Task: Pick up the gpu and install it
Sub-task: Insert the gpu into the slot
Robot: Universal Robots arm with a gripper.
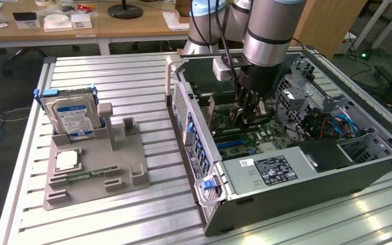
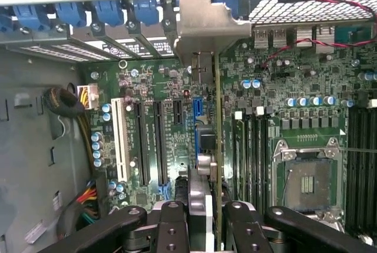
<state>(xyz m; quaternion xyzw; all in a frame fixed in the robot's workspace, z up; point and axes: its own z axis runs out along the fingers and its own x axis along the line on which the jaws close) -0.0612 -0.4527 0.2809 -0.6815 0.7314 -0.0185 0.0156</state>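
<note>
we read no labels; arm points down into the case (image 1: pixel 305 168), gripper (image 2: pixel 206 217) pinching the gpu (image 2: pixel 217 141) edge-on over the motherboard (image 2: pixel 294 117).

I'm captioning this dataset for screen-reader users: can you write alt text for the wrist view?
The gripper holds the gpu edge-on above a green motherboard inside an open computer case, the card's silver bracket near the case's rear wall. Expansion slots lie beside the card, and an empty CPU socket sits on its other side.
</note>
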